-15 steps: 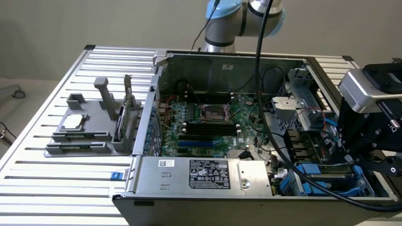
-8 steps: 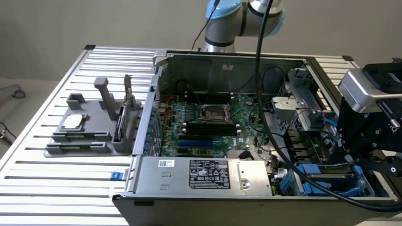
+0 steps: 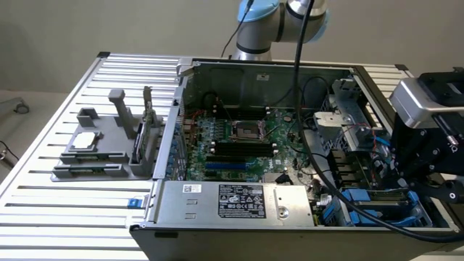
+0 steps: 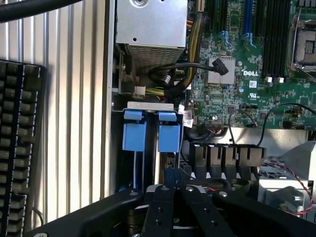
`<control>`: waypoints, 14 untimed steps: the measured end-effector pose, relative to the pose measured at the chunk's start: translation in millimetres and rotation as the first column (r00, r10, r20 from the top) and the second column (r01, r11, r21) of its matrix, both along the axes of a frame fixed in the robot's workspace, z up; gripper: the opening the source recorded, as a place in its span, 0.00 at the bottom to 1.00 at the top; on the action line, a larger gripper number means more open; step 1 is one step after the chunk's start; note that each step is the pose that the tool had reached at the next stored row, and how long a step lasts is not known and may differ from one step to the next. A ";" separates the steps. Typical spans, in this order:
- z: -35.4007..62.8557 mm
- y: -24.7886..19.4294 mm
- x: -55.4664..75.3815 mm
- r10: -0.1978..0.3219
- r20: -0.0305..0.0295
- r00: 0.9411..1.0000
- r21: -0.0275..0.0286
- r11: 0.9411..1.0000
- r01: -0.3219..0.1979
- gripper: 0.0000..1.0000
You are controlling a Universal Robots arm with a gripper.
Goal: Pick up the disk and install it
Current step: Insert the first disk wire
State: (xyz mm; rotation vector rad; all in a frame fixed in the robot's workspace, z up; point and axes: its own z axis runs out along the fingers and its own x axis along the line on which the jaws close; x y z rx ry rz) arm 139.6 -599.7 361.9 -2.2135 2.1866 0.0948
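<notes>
Blue plastic identifies the disk [image 4: 169, 137]: it stands on edge in the drive bay at a corner of the open computer case [image 3: 340, 68], with only its carrier tab and a thin pale edge beyond the tab exposed. A second blue carrier [image 4: 134, 134] sits just beside it in the adjacent slot, on the side nearer the case wall and parallel to the first. The gripper [image 4: 173, 181] is positioned over this bay. Its black fingers [image 4: 157, 207] are pressed together, with the tips meeting close to the disk's exposed edge; whether they touch or pinch that edge cannot be determined. In the exterior view the bay lies at the near corner of the case on the exterior view's right, beside the silver power supply [image 3: 239, 202] with its black-and-white label. The green motherboard [image 3: 239, 136] occupies the case floor. A thick black cable [image 3: 295, 65] drops from the arm [image 3: 279, 22] across the open case. The case rests on a slatted aluminium table [image 3: 73, 217]. A grey fixture [image 3: 108, 157] stands on the table at the exterior view's left, well apart from the drive bay — a small square silver chip [image 3: 85, 140] lies on it. A black keyboard [image 4: 19, 148] lies outside the case wall.
</notes>
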 end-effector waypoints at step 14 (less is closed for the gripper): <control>-0.1 -0.1 -0.1 -0.247 0.000 0.969 0.000 0.969 0.247 0.11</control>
